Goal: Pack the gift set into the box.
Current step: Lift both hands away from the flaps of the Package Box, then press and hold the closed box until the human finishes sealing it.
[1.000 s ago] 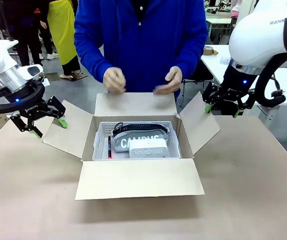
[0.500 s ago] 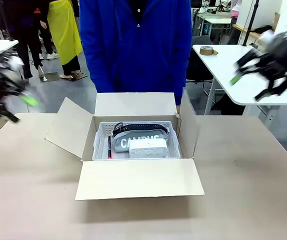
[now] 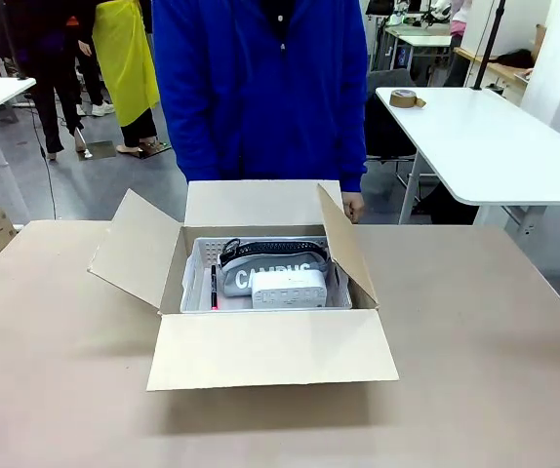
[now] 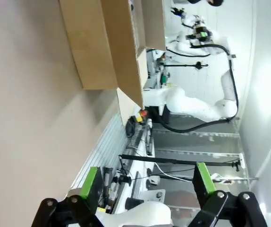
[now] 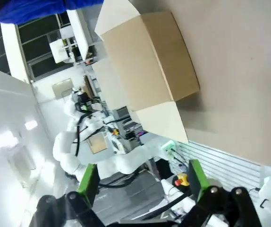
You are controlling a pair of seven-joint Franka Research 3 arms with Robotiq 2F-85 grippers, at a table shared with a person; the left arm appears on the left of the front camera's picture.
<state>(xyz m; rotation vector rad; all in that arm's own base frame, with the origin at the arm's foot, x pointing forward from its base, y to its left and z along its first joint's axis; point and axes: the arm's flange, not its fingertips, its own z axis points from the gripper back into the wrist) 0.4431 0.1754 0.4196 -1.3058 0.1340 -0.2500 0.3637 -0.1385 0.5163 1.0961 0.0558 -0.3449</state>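
The left gripper [image 4: 147,184] is spread wide with nothing between its green pads, hanging above the bare worktop [image 4: 27,118] with the box [image 4: 109,42] well ahead of it. The right gripper [image 5: 141,182] is likewise released and empty, looking down at the box from outside its other side. The gift set sits inside the box [image 3: 270,346]: the white tray [image 3: 190,283] holds the grey pouch [image 3: 265,276], the small white box [image 3: 288,289] and the pen [image 3: 213,288]. Packing looks done, so closing is probably next. The right side flap [image 3: 343,244] leans inward while the left flap [image 3: 134,249] splays out. Push each side flap from its outer face first, then the long ones, clear of the person's hand [image 3: 353,205] at the far corner.
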